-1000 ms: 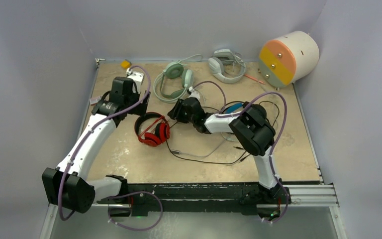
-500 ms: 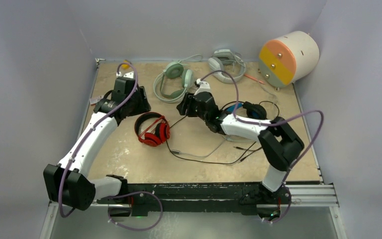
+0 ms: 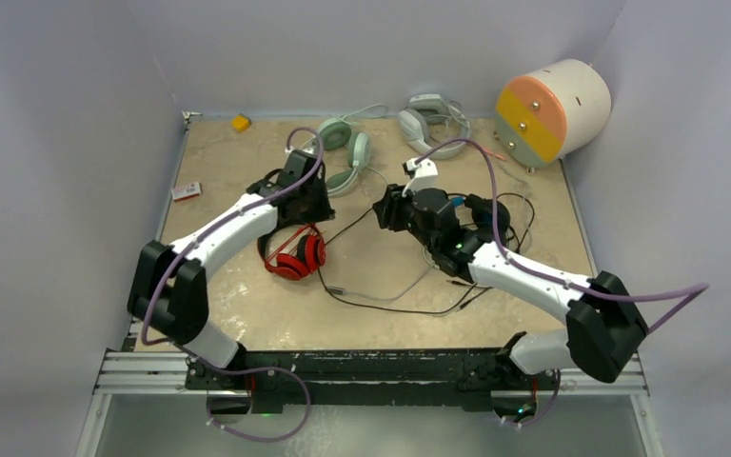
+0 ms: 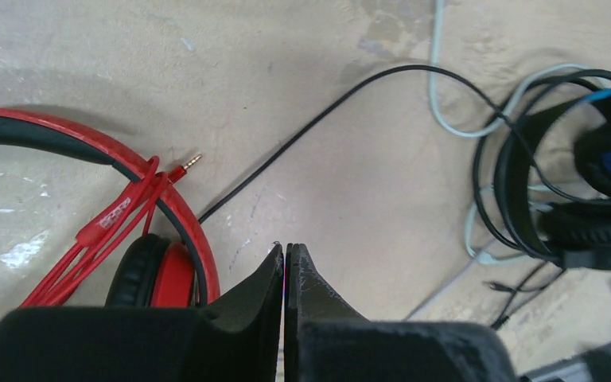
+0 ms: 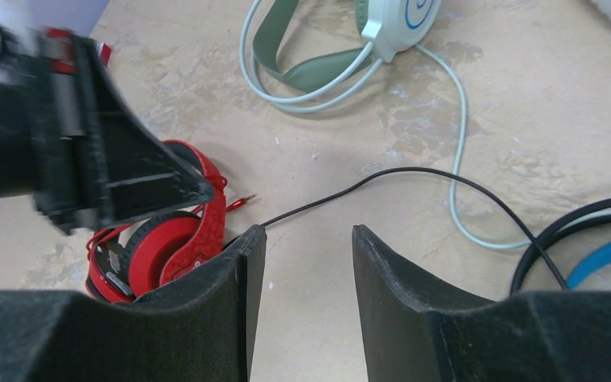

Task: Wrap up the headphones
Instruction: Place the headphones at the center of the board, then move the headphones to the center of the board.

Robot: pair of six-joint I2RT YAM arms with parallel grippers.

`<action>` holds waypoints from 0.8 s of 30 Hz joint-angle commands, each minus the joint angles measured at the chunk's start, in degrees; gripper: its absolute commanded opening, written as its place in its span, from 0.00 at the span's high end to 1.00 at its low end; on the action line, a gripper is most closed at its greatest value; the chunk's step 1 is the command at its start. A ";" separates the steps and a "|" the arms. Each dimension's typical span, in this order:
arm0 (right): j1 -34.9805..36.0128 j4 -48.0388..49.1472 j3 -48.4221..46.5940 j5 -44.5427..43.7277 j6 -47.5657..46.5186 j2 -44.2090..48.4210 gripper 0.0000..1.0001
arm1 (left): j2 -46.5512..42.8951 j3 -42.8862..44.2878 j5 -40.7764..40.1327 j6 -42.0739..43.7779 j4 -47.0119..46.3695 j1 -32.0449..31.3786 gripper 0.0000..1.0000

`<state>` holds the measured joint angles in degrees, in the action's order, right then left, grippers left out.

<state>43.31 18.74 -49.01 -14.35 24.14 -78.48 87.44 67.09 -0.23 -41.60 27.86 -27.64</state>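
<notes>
Where the left gripper (image 4: 285, 248) hangs over the counter (image 3: 247, 305), its jaws are clenched tip to tip with nothing between them; the tips do not touch the surface.

- Right gripper (image 5: 306, 231): released, jaws apart, nothing in the gap; faces the left gripper across the middle of the counter.
- Red-and-black headset (image 3: 293, 252): lies flat left of centre, just beside the left gripper. Its red cable is looped along the band, and the gold plug (image 4: 193, 161) rests free on the counter.
- Black headset with blue ear cups (image 4: 605, 159): right of centre, partly under the right arm, with loose cable coiled around it.
- Black cable (image 4: 350, 87): runs in an arc from beside the red-and-black headset towards the black headset and passes in front of both grippers.
- Mint-green and white headset (image 3: 343, 157): far side, centre; its pale cable (image 5: 457, 119) trails towards the black headset.
- Grey-white headset (image 3: 428, 124): far edge, cable bundled on it.
- White cylinder with an orange and yellow face (image 3: 552, 109): far right corner, on its side.
- Small yellow object (image 3: 240, 122): far left corner.
- Small red-and-white item (image 3: 187, 191): left edge.
</notes>
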 commanded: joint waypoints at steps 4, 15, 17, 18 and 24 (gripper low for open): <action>-0.29 0.11 3.63 -4.46 -4.59 6.42 0.54 | 6.82 1.95 -1.97 -3.97 -4.88 -1.42 1.00; -0.25 -0.28 5.43 -5.95 -4.68 9.07 0.54 | 15.77 5.51 -16.79 -4.29 6.83 -2.61 0.97; -0.25 -0.16 5.74 -6.19 -4.55 9.20 0.54 | 14.29 3.92 -19.19 -3.92 7.95 -2.40 0.97; -0.28 -0.16 5.83 -6.32 -4.56 9.22 0.54 | 12.93 2.83 -20.26 -3.70 8.18 -2.35 0.97; -0.29 0.09 6.44 -6.83 -4.17 9.47 0.54 | 3.75 -7.66 -18.55 -0.67 6.39 5.09 0.96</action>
<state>43.31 18.02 -43.33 -18.98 20.29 -70.61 98.08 65.25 -17.12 -44.86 32.88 -28.51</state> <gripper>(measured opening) 0.459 0.040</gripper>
